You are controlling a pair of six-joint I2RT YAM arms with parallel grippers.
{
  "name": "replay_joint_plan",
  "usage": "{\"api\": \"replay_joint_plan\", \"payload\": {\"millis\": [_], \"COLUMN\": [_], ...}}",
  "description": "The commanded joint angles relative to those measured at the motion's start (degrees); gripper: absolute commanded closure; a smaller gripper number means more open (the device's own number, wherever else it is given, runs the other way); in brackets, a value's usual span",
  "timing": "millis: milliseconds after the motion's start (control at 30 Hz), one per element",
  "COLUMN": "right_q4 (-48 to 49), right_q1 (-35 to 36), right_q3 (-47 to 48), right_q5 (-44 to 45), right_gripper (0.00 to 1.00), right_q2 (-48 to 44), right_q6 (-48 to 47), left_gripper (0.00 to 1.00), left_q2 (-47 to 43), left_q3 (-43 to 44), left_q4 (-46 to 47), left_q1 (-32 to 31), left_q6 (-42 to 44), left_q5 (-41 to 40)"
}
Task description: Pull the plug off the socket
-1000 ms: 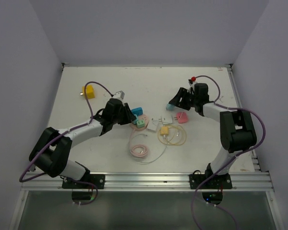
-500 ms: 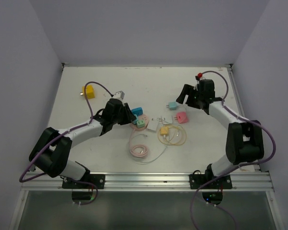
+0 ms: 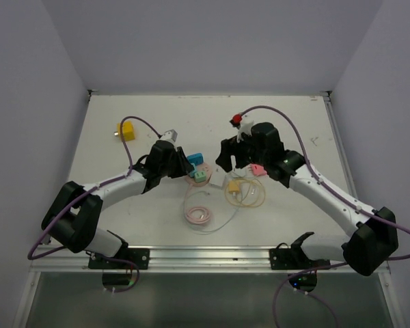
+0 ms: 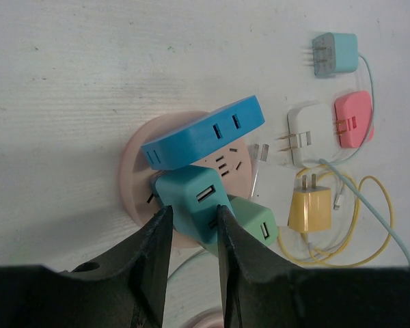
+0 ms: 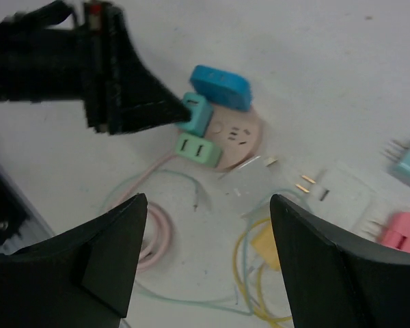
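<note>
A round pink socket [image 4: 133, 179] lies on the white table with three plugs in it: blue [image 4: 205, 133], teal [image 4: 190, 198] and green [image 4: 254, 220]. My left gripper [image 4: 193, 213] is shut on the teal plug, one finger on each side. In the top view the left gripper [image 3: 182, 166] is at the socket [image 3: 197, 179]. My right gripper [image 5: 206, 205] is open and empty, hovering above the cables just right of the socket [image 5: 244, 140]. In the top view the right gripper [image 3: 236, 162] is over the loose chargers.
Loose chargers lie right of the socket: white [image 4: 311, 133], pink [image 4: 354, 119], light blue [image 4: 335, 55] and yellow [image 4: 307, 208] with a coiled yellow cable. A pink cable coil [image 3: 198, 214] lies nearer the bases. A yellow block [image 3: 126, 130] sits at the far left.
My right arm has swung from near the light blue charger towards the centre and now hovers open over the chargers. The left gripper has stayed on the teal plug.
</note>
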Motion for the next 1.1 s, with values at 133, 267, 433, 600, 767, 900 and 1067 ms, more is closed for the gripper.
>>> {"api": "replay_joint_plan", "payload": {"millis": [133, 267, 433, 600, 767, 900, 1067], "right_q4": [-1.26, -0.12, -1.61, -0.91, -1.88, -2.23, -2.93], "right_q1": [14.61, 19.97, 26.74, 31.22, 33.78, 34.13, 34.66], "right_q3": [-6.07, -7.12, -4.58, -1.86, 0.52, 1.23, 1.75], "right_q5": [-15.36, -20.73, -19.25, -14.33, -8.08, -4.83, -0.44], "right_gripper": [0.28, 0.32, 0.41, 0.47, 0.48, 0.47, 0.45], "right_q2": [0.74, 4.61, 10.93, 15.86, 19.91, 21.49, 23.07], "right_q6": [-5.13, -4.52, -6.01, -5.49, -5.40, -5.14, -4.43], "left_gripper": [0.66, 0.66, 0.66, 0.66, 0.66, 0.66, 0.66], "left_q2": [5.73, 5.56, 5.12, 4.59, 4.24, 4.24, 4.59], "left_q3": [-4.27, -4.19, -4.27, -4.27, -4.36, -4.36, -4.27], "left_q4": [-20.02, -20.10, -20.19, -20.45, -20.46, -20.46, -20.10], "left_q1": [-0.50, -0.50, -0.50, -0.50, -0.50, -0.50, -0.42], "left_q6": [5.21, 5.21, 4.86, 4.60, 4.42, 4.42, 4.34], "left_q5": [-3.69, -3.78, -3.95, -4.04, -4.04, -3.95, -3.43]}}
